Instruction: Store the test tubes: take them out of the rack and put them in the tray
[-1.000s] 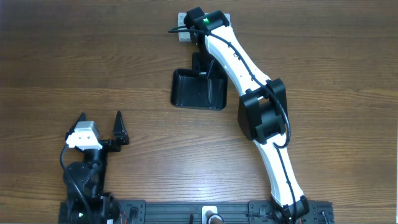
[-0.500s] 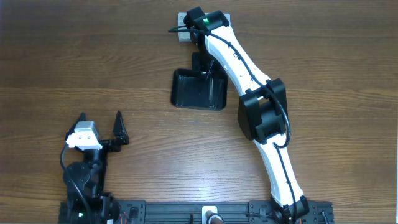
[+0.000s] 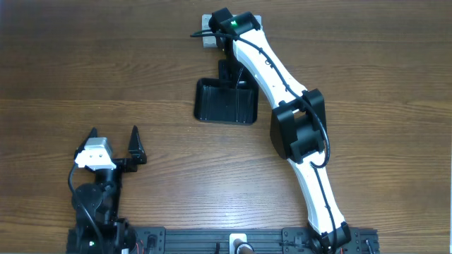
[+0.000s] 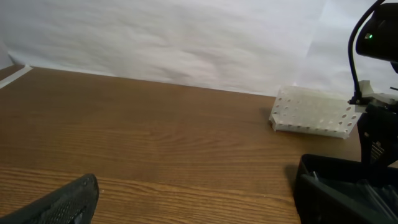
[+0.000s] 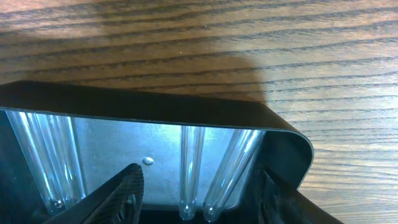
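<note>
Your right gripper has opened over the last second; both arms sit where they were. Your right arm (image 3: 282, 85) stretches from its base across the wooden surface (image 3: 85, 56) to the black tray (image 3: 212, 106), which lies near the middle. The white rack (image 4: 314, 112) stands just beyond the tray, farther from the bases, and the part of it that shows holds no tubes. Your left gripper (image 3: 114, 134) is parked well apart, near its own base, its fingers spread wide and empty.

The right gripper (image 5: 199, 186) hangs over the tray's far wall with its fingers (image 5: 118, 196) wide apart and nothing between them. Several test tubes (image 5: 189, 162) lie on the tray floor below, a group at one side and two more near the other.

This looks like the end of a drop. Lift straight up before you swing towards the rack, so the fingers clear the tray wall and don't nudge the tubes. Check the hidden part of the rack for any tubes left.
</note>
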`<action>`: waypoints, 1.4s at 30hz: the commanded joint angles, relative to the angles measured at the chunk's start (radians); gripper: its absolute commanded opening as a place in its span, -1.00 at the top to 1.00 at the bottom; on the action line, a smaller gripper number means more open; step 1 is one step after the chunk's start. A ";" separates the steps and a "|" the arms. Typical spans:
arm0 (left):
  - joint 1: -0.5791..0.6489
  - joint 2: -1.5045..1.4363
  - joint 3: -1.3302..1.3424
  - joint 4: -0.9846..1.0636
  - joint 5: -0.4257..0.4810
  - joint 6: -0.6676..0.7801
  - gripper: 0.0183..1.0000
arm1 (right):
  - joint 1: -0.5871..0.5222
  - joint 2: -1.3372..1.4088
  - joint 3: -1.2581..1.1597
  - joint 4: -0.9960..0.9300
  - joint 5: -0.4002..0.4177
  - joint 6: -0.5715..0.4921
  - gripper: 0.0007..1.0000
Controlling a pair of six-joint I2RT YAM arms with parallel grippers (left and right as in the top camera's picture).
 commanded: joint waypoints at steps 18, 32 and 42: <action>0.005 -0.006 -0.005 -0.005 0.000 0.014 -0.99 | -0.044 -0.232 0.040 -0.100 0.024 -0.158 -0.69; 0.005 -0.006 -0.005 -0.005 0.000 0.014 -0.99 | -0.079 -0.500 0.028 -0.264 0.139 -0.220 -0.99; 0.005 -0.006 -0.005 -0.005 0.000 0.014 -1.00 | -0.136 -0.885 -0.328 -0.257 0.137 -0.220 -0.98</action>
